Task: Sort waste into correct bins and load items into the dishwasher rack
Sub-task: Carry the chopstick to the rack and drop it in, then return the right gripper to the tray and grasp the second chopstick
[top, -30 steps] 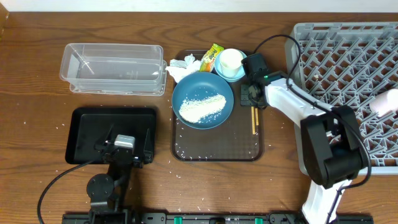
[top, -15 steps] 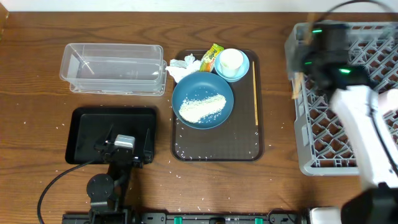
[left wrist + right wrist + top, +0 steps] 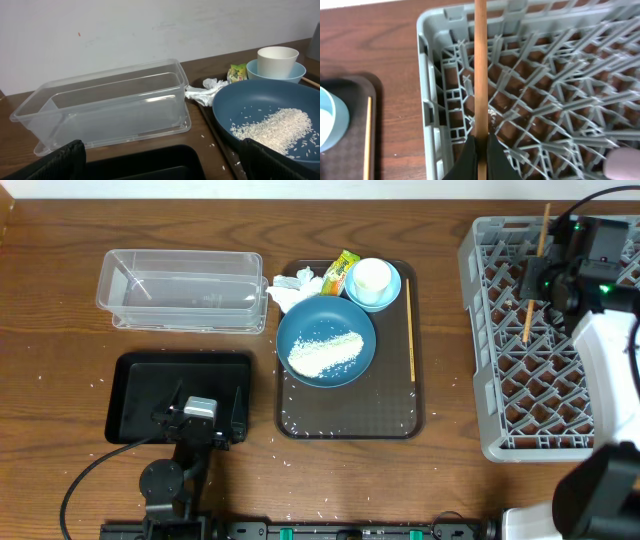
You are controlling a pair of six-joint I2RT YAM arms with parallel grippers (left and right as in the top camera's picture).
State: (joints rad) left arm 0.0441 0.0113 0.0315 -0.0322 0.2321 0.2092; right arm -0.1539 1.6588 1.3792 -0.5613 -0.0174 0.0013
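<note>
Pinching a wooden chopstick [image 3: 528,320] near its middle, the right gripper [image 3: 545,275] has its fingers [image 3: 469,155] pressed tight against the stick, which is roughly level over the dishwasher rack [image 3: 490,360]. That grey rack sits on the counter [image 3: 60,330] to the right of the brown tray [image 3: 350,410]. A second chopstick [image 3: 409,330] lies flat along the brown tray's right edge. On the brown tray itself sits the dark blue plate [image 3: 300,325] with a heap of white rice [image 3: 325,352]. At the tray's far edge the white cup [image 3: 372,277] stands inside the light blue bowl [image 3: 392,288], with the yellow-green wrapper [image 3: 343,272] just beside them. The crumpled tissue [image 3: 290,292] rests on the tray's far left corner. Left of the brown tray, the clear tub [image 3: 110,280] lies farther back and the black tray [image 3: 135,395] nearer. The left gripper [image 3: 203,412] hangs over the black tray with its fingers [image 3: 65,160] spread wide, holding nothing.
</note>
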